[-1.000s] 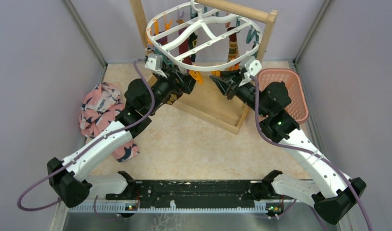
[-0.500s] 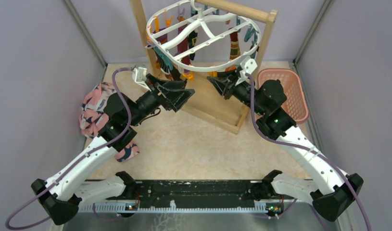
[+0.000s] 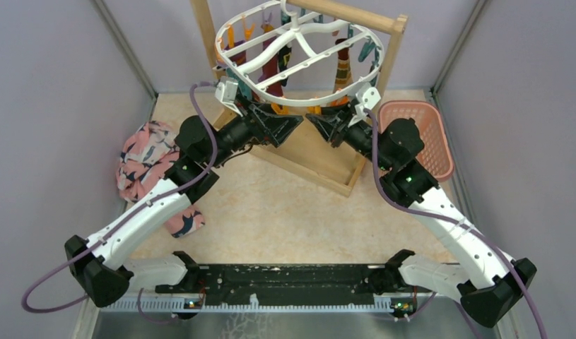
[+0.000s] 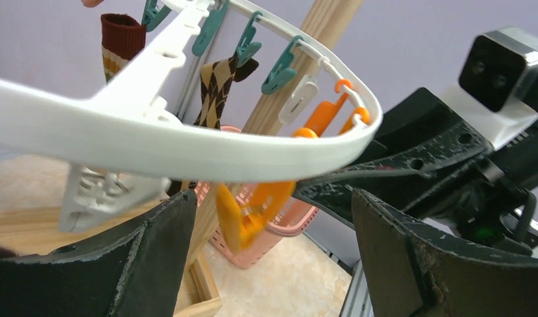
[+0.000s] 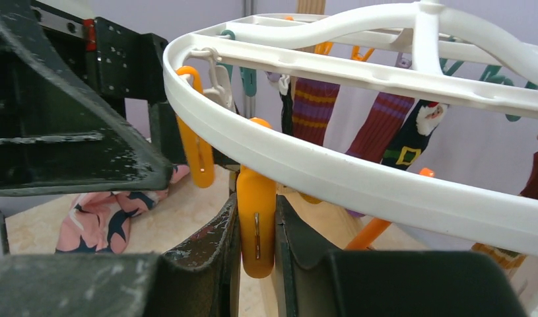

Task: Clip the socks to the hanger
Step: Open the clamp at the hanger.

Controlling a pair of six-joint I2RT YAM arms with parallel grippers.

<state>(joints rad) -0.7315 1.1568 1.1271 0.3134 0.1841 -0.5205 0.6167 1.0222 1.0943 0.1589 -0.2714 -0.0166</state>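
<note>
the right hand [image 5: 256, 232] is clamped on an orange clip [image 5: 256, 191] that hangs from the near rim of the hanger [image 5: 358, 181]. the left hand [image 4: 272, 201] is wide apart and holds nothing. it sits just under the same rim, and an orange clip hangs in its gap without touching it. i cannot tell if it is the same clip.

the hanger hangs at the wooden rack [image 3: 320, 161], up off the bench [image 3: 285, 212]. socks already dangle from it: a brown diamond sock [image 4: 216, 86], a dark red stripy sock [image 5: 385, 125] and a black santa sock [image 5: 414, 142]. i see no loose sock in either hand, so i think one must be fetched, or the job is nearly done.

to do this well, pinch softly and do not pull, because the hanger can swing.

the frame is smooth, hard, curvy white plastic. the clips are small and shiny. the socks are soft and floppy.
</note>
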